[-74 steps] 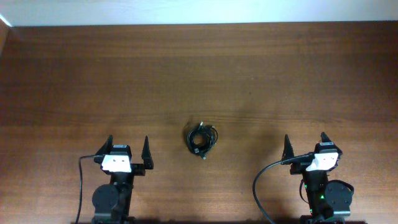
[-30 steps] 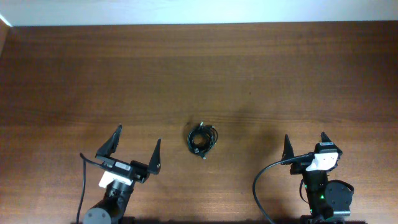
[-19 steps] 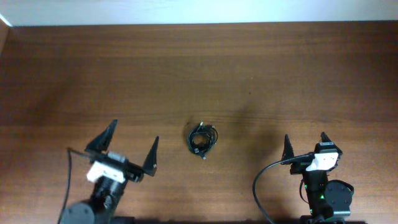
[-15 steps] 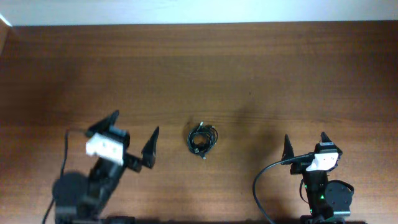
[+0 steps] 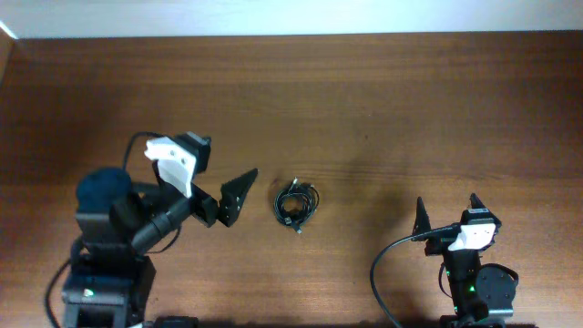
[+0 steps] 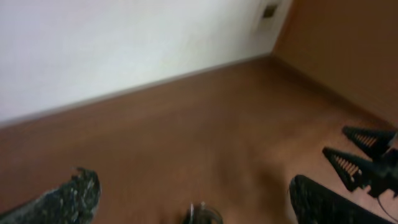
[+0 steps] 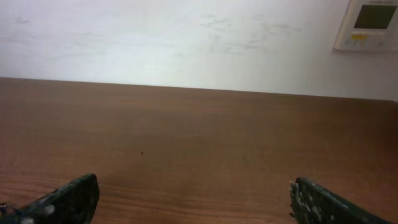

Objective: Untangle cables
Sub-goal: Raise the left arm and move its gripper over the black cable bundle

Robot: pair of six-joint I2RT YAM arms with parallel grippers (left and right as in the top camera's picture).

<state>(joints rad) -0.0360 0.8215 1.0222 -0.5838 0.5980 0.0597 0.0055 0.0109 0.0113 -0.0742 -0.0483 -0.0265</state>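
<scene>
The cables (image 5: 297, 201) lie as one small knotted black bundle near the middle of the brown table (image 5: 383, 100), and neither arm touches them. The left gripper (image 6: 198, 198) hangs to the left of the bundle, tilted and pointing right toward it, with its jaws wide apart and empty (its wrist view catches only the bundle's top at the bottom edge). The right gripper (image 5: 446, 210) sits at the near right, well apart from the cables, its jaws likewise spread with nothing between them.
</scene>
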